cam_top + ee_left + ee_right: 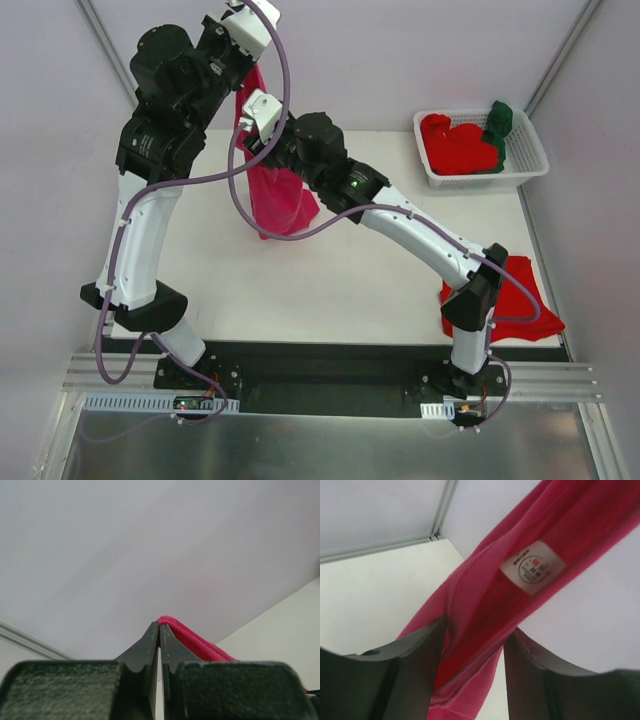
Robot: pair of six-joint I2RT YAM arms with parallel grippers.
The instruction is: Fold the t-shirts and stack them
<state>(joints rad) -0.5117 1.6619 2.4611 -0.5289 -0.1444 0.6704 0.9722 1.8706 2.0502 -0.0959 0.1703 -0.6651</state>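
Magenta-pink t-shirt (282,200) hangs from the left gripper (159,625), whose jaws are pressed together on a fold of its cloth, high above the counter (350,280). Below that gripper, the right gripper (479,625) sits astride the hanging shirt, its jaws half apart with the cloth running between them and brushing both fingers. A white label (532,567) shows on the cloth just beyond those fingers. Far to the right gripper's right, a white basket (535,160) holds red t-shirts (455,145) and a dark green t-shirt (497,125). Another red t-shirt (520,290) lies by the right arm's base.
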